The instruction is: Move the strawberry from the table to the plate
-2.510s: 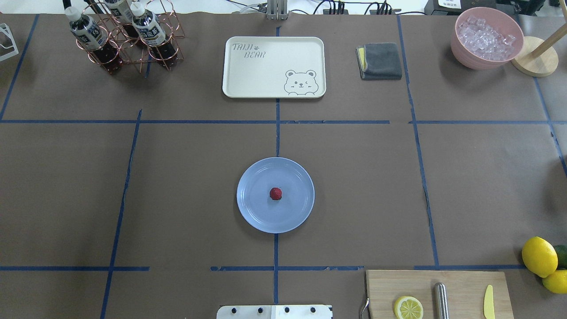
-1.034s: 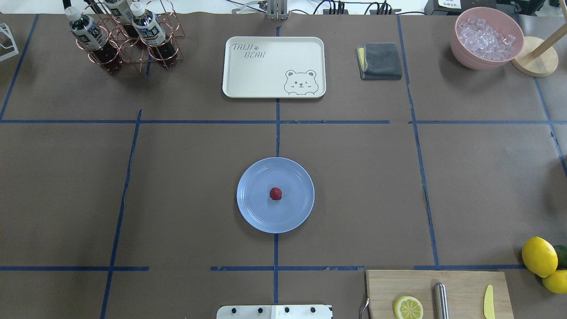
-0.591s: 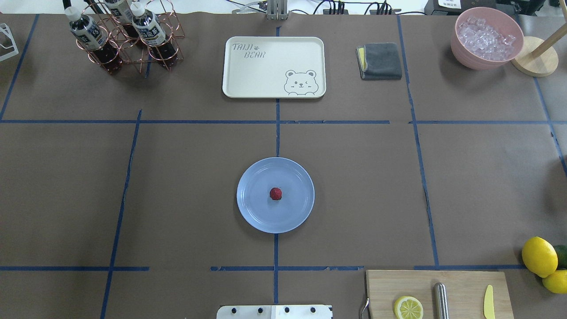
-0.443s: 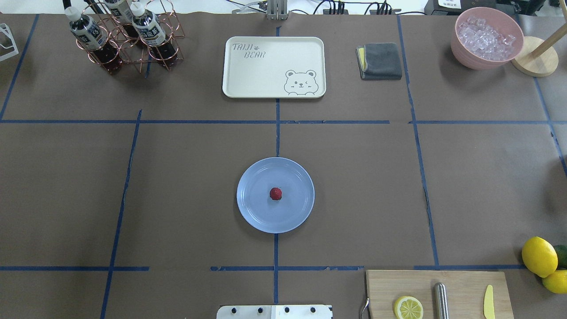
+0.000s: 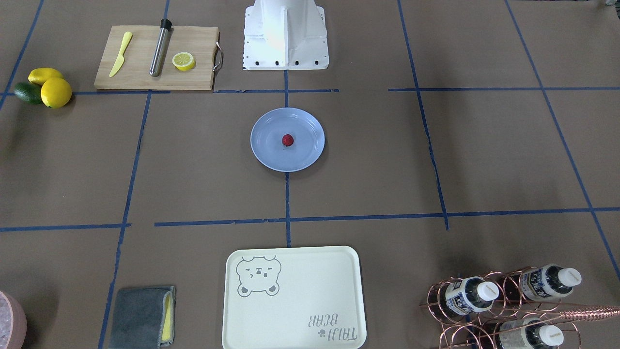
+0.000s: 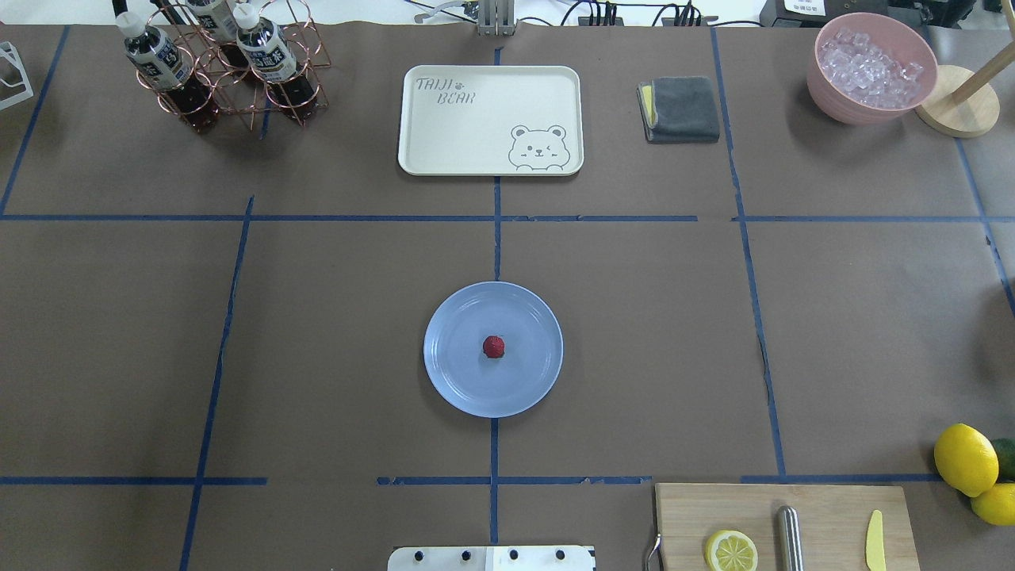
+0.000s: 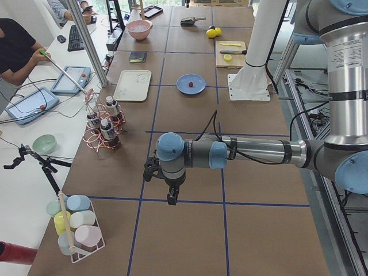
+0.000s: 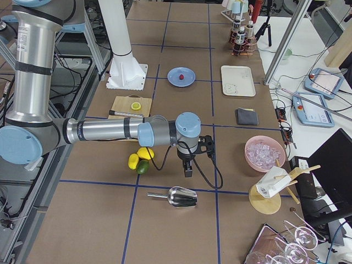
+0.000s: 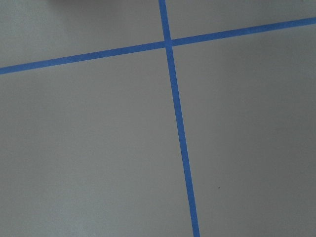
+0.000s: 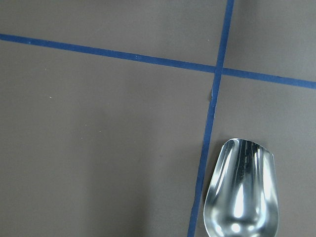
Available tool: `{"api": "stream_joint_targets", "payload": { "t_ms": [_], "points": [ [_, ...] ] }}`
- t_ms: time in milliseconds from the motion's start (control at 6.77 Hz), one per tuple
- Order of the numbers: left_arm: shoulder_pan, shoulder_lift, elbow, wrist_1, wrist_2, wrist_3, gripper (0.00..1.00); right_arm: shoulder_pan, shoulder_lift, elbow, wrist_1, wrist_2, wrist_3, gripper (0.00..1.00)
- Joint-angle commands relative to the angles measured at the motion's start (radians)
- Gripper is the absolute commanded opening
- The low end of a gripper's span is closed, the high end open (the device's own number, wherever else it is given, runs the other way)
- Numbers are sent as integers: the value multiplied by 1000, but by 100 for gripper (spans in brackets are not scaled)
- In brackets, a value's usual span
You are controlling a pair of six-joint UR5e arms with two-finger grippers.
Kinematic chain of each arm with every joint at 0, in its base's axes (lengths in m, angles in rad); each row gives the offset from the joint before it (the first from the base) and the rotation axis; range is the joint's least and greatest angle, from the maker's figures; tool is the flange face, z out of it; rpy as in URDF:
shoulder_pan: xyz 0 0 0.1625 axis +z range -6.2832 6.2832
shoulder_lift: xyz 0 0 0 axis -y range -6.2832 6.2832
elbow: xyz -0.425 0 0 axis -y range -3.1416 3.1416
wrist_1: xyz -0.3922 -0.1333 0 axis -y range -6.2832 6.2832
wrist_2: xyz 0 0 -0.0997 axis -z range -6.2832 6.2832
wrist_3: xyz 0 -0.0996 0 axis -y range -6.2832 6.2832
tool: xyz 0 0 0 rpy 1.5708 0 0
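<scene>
Nearest my base, the cutting board (image 6: 825, 515) sits at five o'clock from the plate (image 6: 460, 385), with lemons (image 6: 965, 458) near its far corner. The strawberry (image 6: 493, 346) rests at the plate's centre, on the middle tape line of the table (image 6: 634, 317), a spot either arm could reach; I judge the delivery done. At twelve o'clock beyond lies the bear tray (image 6: 476, 119). Both arms hang wide of the work, pointing down over the paper: my left claw (image 7: 171, 198) out towards nine o'clock, my right claw (image 8: 188, 170) towards three, near a metal scoop (image 8: 176, 196). Each shows only from the table's ends, small and dark, so whether it is apart or together I cannot tell. Neither wrist camera catches its own claw, and the overhead view leaves both arms out.
</scene>
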Motion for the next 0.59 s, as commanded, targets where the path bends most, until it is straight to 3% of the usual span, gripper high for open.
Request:
{"api": "stream_joint_targets", "payload": {
  "t_ms": [0,443],
  "points": [
    [0,0,-11,1,0,0,100,-2,0,-5,-2,0,1,100],
    [0,-1,-12,1,-29,0,100,-3,0,-5,-2,3,1,100]
  ]
}}
